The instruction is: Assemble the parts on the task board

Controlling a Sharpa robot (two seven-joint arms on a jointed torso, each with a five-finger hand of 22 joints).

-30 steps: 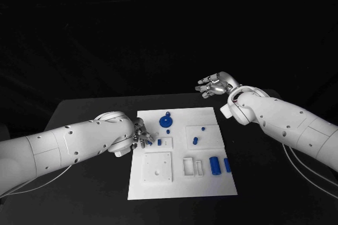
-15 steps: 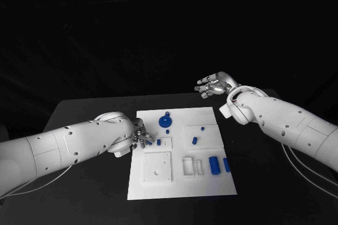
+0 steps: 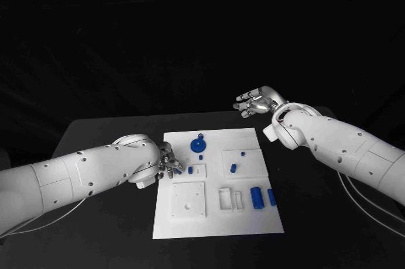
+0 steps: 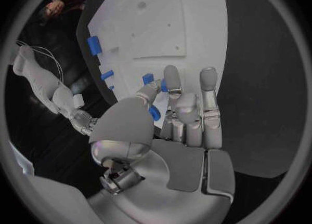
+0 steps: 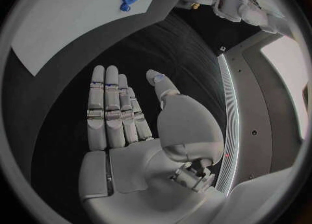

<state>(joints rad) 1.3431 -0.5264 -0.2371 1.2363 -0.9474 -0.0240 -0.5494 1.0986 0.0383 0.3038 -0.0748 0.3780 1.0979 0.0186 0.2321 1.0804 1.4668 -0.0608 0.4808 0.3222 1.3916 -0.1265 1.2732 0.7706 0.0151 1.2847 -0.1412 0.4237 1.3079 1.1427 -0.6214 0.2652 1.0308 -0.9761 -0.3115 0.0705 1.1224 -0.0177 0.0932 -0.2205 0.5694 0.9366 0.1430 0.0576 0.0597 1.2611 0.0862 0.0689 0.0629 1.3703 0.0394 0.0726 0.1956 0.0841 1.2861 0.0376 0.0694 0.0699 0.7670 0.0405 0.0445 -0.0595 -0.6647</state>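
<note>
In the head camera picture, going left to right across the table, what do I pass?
Left hand at the task board's left edge → blue gear → small blue part on the task board → two blue cylinders lying side by side → right hand, raised beyond the board.

My arms are smooth white shells dotted with small dark screws; thin pale cables trail beneath them; my left hand point(image 3: 169, 162) and right hand point(image 3: 258, 101) are jointed silver metal.

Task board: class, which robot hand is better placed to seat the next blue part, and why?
The left robot hand: its fingers are at a small blue part on the task board. The right robot hand hangs open beyond the board.
</note>
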